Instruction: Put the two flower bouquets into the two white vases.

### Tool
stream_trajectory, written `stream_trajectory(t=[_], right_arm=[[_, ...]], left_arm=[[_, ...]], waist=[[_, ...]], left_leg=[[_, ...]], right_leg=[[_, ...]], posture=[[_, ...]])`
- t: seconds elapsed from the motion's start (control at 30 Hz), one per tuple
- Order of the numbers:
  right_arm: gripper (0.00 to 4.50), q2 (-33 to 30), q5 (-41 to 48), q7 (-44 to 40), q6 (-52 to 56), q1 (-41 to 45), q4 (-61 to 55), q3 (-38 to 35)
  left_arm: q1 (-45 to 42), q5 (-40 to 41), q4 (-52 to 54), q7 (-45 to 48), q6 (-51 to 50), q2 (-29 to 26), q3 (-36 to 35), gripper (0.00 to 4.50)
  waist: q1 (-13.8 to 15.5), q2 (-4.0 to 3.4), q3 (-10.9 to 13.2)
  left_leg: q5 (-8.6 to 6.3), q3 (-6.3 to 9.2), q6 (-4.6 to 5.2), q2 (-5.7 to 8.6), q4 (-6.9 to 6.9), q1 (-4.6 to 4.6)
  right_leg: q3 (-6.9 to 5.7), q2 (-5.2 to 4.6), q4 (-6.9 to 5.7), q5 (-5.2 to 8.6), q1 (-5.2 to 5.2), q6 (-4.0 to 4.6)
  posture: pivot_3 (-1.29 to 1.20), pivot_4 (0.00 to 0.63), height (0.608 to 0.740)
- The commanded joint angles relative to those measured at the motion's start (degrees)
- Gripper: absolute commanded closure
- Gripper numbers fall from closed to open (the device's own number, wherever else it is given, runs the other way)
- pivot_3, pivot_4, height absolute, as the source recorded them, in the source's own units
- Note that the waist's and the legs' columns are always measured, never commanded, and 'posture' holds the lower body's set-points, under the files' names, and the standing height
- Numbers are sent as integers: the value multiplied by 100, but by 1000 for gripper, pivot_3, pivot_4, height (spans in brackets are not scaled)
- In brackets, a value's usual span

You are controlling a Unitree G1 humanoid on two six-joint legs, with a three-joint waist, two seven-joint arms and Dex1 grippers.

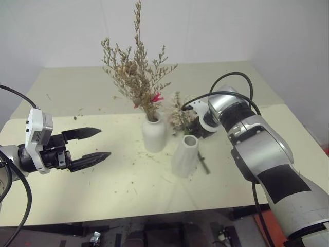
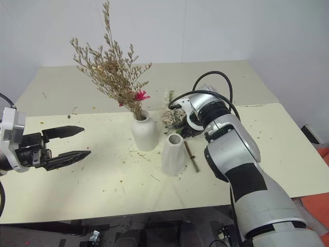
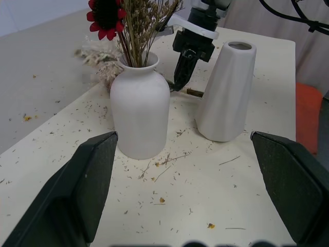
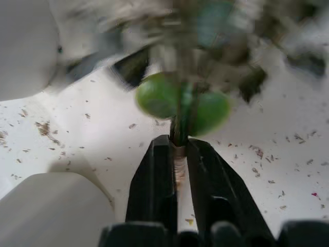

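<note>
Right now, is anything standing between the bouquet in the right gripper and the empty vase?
Nothing visible does. The right gripper holds the rose bouquet just behind the empty tapered vase; its mouth is uncovered.

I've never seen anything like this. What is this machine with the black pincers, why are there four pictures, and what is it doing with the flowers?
It is a two-armed robot. Two pictures come from cameras in its head, looking down at a table; the other two come from a camera on each wrist. On the table stand two white vases. The rounded vase already holds the dried bouquet. The taller vase has no flowers in it. The right gripper is shut on the stem of the second bouquet, which lies on the table behind the taller vase. The left gripper hovers open over the table, holding nothing.
</note>
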State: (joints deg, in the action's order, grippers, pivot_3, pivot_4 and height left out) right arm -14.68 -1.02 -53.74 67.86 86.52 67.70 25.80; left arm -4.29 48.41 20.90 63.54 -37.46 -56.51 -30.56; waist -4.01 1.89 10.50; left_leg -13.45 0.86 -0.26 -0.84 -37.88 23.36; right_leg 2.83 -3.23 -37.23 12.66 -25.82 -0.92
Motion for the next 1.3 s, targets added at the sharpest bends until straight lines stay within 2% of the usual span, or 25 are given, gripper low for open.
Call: stream_trajectory(t=[0.03,0.33,0.57,0.73,0.87,1.07,1.17,1.3], right_arm=[[4350,-9,-117,2,-134,26,-18,-142],[4350,-162,-112,317,-336,132,-18,-602],[4350,-896,40,1450,-920,115,-526,-1663],[4350,-1323,305,2117,-1127,-328,-1452,-2501],[4350,-1593,902,2395,-1365,-1402,-3442,-3632],[4350,-1624,2092,1980,-1476,-2632,-5521,-4768],[4350,-1732,2921,1502,-1289,-2913,-6139,-5244],[4350,-1976,3838,968,-1066,-3150,-6624,-5518]], left_arm=[[-18,59,95,-18,65,-50,-208,0],[-12,56,73,-8,72,-50,-216,0],[-100,71,-1,50,74,-72,-128,0],[-300,62,-145,157,86,-115,26,0],[-630,-2,-332,305,129,-173,290,0],[-997,-108,-560,478,180,-191,557,0],[-1079,-135,-632,595,179,-218,598,0],[-1128,-119,-678,711,172,-252,644,0]], waist=[[0,0,0],[1,0,0],[20,0,0],[17,1,-1],[26,3,-2],[19,1,-1],[18,2,-1],[23,2,0]], left_leg=[[0,0,0,0,0,0],[1,0,-1,0,0,-1],[2,0,-3,3,0,4],[2,0,-3,1,0,4],[2,2,-3,-1,-1,-4],[2,3,-2,-1,-2,-8],[2,3,-2,-2,-2,-13],[2,4,-2,-2,-2,-29]], right_leg=[[0,0,0,0,0,0],[0,1,-2,-1,0,1],[-1,-4,2,-1,1,1],[-2,-1,5,-1,3,0],[-3,1,5,-1,16,0],[-2,2,6,-2,23,-4],[-2,2,6,-3,26,-4],[-4,2,9,-2,48,-4]], posture=[[0,150,740],[0,150,740],[0,150,740],[0,150,740],[0,150,740],[0,150,740],[0,150,740],[0,150,740]])
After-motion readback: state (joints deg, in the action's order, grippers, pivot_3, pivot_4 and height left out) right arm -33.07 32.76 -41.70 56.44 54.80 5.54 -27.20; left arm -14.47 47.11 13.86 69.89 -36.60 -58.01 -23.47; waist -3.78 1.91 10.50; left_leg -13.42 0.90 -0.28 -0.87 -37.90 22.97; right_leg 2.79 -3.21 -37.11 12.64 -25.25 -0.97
